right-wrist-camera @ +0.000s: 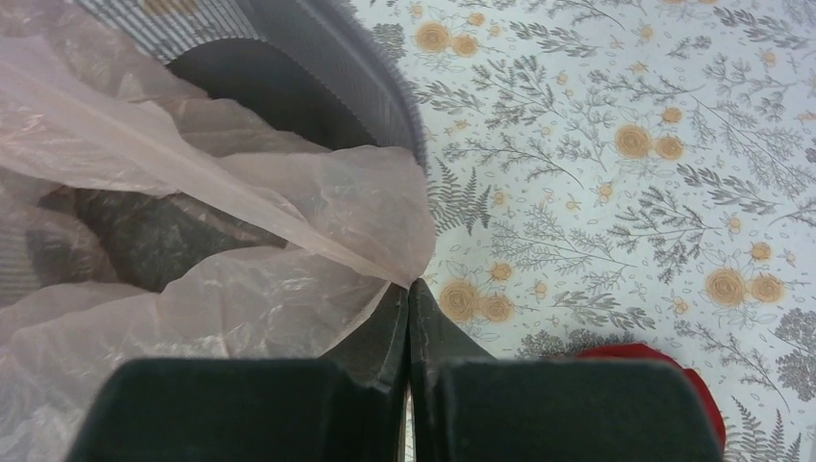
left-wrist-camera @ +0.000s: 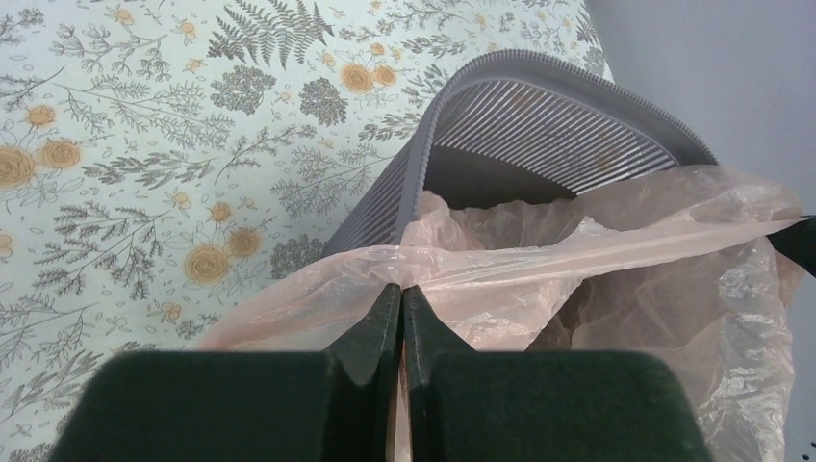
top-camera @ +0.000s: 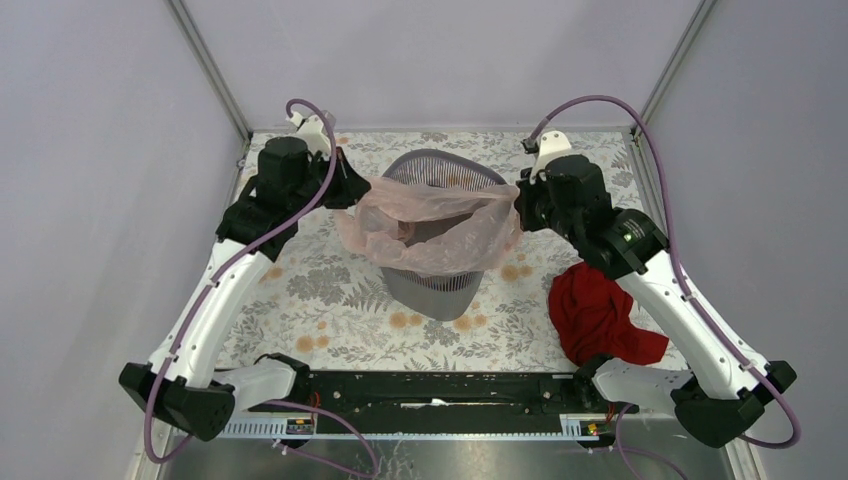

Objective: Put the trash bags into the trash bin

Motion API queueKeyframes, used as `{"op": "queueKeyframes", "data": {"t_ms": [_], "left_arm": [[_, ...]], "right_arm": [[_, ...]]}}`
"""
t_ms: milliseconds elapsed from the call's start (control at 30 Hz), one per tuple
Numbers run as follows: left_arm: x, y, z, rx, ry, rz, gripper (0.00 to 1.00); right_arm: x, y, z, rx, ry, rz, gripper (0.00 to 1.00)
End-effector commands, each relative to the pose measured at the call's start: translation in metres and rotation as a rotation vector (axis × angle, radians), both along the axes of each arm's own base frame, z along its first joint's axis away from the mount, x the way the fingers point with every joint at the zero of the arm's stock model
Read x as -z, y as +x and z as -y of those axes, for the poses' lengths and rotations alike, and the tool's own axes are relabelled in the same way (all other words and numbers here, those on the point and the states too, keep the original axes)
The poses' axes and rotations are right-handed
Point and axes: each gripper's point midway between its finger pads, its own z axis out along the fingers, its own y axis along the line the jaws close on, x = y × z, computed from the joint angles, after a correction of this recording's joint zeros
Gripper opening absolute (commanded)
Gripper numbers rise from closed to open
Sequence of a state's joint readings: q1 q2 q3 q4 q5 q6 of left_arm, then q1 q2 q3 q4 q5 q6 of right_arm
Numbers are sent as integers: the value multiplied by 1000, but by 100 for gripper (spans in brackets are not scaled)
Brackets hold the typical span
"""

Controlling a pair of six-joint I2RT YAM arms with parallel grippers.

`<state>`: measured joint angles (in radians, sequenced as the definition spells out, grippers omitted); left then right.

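The pale-pink translucent trash bag (top-camera: 432, 222) is stretched across the mouth of the dark grey mesh trash bin (top-camera: 432, 285), its middle sagging into the bin. My left gripper (top-camera: 352, 190) is shut on the bag's left edge; in the left wrist view the film (left-wrist-camera: 539, 269) is pinched at the gripper (left-wrist-camera: 402, 289), with the bin (left-wrist-camera: 539, 125) just beyond. My right gripper (top-camera: 516, 207) is shut on the bag's right edge; in the right wrist view the film (right-wrist-camera: 241, 241) fans out from the gripper (right-wrist-camera: 409, 284), next to the bin's rim (right-wrist-camera: 385, 87).
A dark red cloth (top-camera: 598, 315) lies on the floral tablecloth (top-camera: 320, 290) to the right of the bin, under my right arm; its edge shows in the right wrist view (right-wrist-camera: 664, 361). Metal frame posts and grey walls stand round the table.
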<state>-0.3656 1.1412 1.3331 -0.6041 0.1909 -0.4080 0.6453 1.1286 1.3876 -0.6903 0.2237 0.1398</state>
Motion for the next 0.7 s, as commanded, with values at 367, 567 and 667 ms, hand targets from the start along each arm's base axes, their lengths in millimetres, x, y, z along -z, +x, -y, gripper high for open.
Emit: {"op": "queueKeyframes", "data": {"t_ms": [367, 567, 667], "left_arm": [[-48, 85, 26, -13, -43, 176, 0], [-38, 113, 35, -7, -60, 149, 0], [-39, 125, 35, -17, -92, 152, 0]], "right_arm": [[3, 71, 15, 135, 106, 27, 0], [13, 91, 20, 172, 131, 26, 5], [17, 98, 22, 179, 140, 18, 8]]}}
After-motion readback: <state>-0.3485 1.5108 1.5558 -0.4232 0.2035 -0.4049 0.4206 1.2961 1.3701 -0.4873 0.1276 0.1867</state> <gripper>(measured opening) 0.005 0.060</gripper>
